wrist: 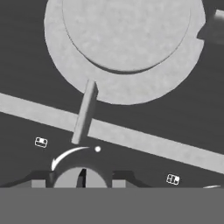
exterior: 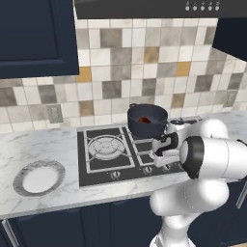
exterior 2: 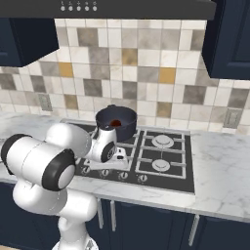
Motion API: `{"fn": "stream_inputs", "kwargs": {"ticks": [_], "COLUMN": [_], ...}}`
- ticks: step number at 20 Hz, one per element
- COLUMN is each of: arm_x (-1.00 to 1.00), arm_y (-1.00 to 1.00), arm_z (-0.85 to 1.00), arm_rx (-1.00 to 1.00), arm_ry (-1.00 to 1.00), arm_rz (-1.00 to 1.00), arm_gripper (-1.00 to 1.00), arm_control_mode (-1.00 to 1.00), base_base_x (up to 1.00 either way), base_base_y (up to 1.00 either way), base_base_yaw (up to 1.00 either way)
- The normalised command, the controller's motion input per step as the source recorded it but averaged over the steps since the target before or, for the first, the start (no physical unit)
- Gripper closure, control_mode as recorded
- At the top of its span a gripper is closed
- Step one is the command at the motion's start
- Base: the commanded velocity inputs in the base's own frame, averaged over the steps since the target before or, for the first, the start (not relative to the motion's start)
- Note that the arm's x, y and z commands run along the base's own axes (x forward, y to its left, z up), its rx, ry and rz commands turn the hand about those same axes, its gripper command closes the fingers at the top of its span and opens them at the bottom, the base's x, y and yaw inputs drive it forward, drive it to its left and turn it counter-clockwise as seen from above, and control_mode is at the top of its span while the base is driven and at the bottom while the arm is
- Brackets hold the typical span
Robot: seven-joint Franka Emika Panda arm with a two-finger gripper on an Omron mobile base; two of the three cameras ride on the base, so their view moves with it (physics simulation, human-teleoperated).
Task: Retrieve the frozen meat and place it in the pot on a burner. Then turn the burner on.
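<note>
The dark navy pot (exterior: 156, 126) (exterior 2: 128, 126) stands on the rear burner of the stove, and the reddish-brown frozen meat (exterior: 144, 119) (exterior 2: 115, 123) lies inside it. My gripper (exterior: 157, 163) (exterior 2: 121, 163) (wrist: 82, 179) is down at the stove's front edge, in front of the pot. In the hand view its two dark fingertips (wrist: 41, 180) flank a round grey knob (wrist: 68, 179) and sit close against its sides. Above the knob lies a round burner cap (wrist: 127, 48) with a grate bar (wrist: 85, 111).
A grey-rimmed white plate (exterior: 38, 177) lies on the marble counter (exterior: 38, 144) left of the stove. More knobs (exterior: 116, 174) (exterior 2: 142, 178) line the front of the black cooktop. Two burners (exterior 2: 161, 141) are bare on the right. Dark cabinets and a hood hang above.
</note>
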Motion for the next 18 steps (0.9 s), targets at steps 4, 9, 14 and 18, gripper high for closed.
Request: {"fn": "stream_inputs", "kwargs": {"ticks": [4, 9, 14, 18], "arm_x": [-0.22, -0.06, 0.0, 0.0], "arm_y": [0.0, 0.0, 0.0, 0.0], "arm_z": [-0.34, -0.41, -0.42, -0.32], "arm_rx": [0.0, 0.04, 0.19, 0.09], "arm_ry": [-0.04, 0.09, 0.31, 0.29], "arm_rz": [0.37, 0.49, 0.49, 0.47], "arm_gripper": [1.0, 1.0, 1.0, 1.0], "arm_control_mode": [-1.0, -1.0, -1.0, -1.0], "base_base_x": [0.0, 0.0, 0.0, 0.0], "base_base_y": [0.0, 0.0, 0.0, 0.0], "base_base_yaw": [0.0, 0.0, 0.0, 0.0]}}
